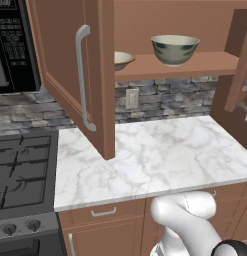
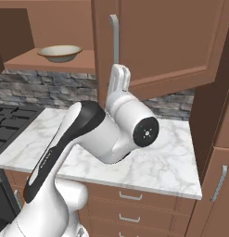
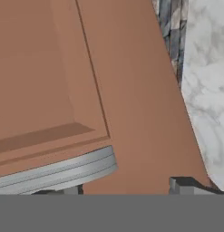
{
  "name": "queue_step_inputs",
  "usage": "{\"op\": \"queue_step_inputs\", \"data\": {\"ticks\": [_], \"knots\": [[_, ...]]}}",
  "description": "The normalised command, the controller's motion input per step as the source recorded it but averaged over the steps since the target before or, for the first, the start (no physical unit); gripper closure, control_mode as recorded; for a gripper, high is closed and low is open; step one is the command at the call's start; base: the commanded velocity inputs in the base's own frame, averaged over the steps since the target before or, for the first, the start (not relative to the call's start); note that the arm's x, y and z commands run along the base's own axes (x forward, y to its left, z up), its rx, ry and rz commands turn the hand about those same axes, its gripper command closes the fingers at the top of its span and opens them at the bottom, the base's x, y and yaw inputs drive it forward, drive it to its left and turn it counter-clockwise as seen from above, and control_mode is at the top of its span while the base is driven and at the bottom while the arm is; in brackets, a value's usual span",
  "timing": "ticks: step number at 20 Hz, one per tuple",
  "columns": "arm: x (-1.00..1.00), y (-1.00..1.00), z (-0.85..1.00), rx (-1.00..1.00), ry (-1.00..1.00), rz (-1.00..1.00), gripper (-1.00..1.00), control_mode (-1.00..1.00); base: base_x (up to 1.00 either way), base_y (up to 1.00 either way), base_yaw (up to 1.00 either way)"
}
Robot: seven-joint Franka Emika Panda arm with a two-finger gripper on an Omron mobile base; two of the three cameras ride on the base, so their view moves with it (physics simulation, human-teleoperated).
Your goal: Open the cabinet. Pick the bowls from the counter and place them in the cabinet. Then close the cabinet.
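Both bowls already sit on the shelf (image 1: 205, 64) inside the cabinet (image 1: 160, 20), the grey-green bowl (image 1: 175, 49) up at one o'clock in the left base view and the cream bowl (image 2: 60, 53) at eleven o'clock in the right base view. The bench (image 1: 160, 155) lies below them. To my eye, closing is what remains.

The left door (image 1: 60, 70) hangs wide open, and its bar handle (image 1: 82, 75) is untouched. The right door (image 2: 171, 37) also stands open. The arm reaches up to that door's silver handle (image 2: 114, 34) at twelve o'clock.

In the hand view the tool (image 3: 127, 189) is right against the door panel. The lower end of the bar (image 3: 63, 170) lies at seven o'clock, just above one fingertip (image 3: 181, 185)'s partner. The tips stand apart, but I cannot tell whether they are pinching the bar or only bracketing it.

The door looks stiff and fairly heavy, and it will swing only about its hinge. The metal bar is smooth, so a grip on it may slide. I would hold the bar across its straight middle, or simply push the flat panel near the handle edge. The bowls look breakable, so the door should shut gently.
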Motion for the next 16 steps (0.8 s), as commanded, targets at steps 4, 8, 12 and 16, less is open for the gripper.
{"op": "queue_step_inputs", "data": {"ticks": [4, 8, 12, 16], "knots": [[1.0, 0.33, 0.0, 0.0, -0.1, 0.0, -1.0, -1.0, 0.0, 0.0, 0.0], [1.0, 0.27, 0.0, 0.0, -0.06, 0.0, -1.0, -1.0, 0.0, 0.0, 0.0], [1.0, 0.16, 0.0, 0.0, -0.01, 0.0, -1.0, -1.0, 0.0, 0.0, 0.0], [1.0, 0.03, 0.09, 0.0, 0.04, 0.0, -1.0, -1.0, 0.0, 0.0, 0.0]]}}
